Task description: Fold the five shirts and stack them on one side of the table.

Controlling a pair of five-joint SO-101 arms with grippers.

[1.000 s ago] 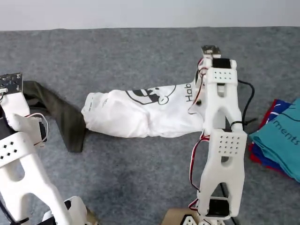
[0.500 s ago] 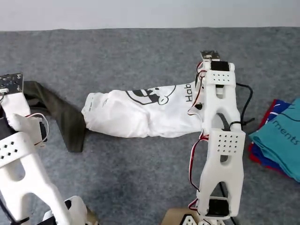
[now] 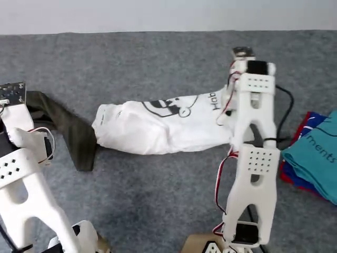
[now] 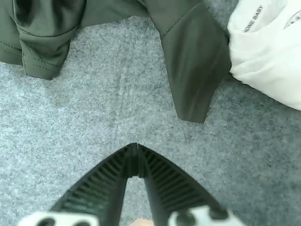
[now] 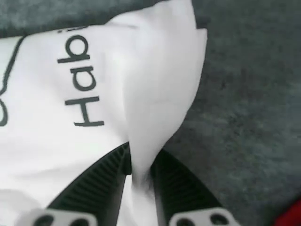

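Right claw (image 5: 141,157) pinching white shirt (image 3: 158,126) has shifted rightward; left claw (image 4: 137,149) stays closed

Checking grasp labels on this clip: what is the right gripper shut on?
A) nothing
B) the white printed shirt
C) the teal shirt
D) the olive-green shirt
B: the right gripper has its jaws closed on a pinched fold of the white printed shirt.
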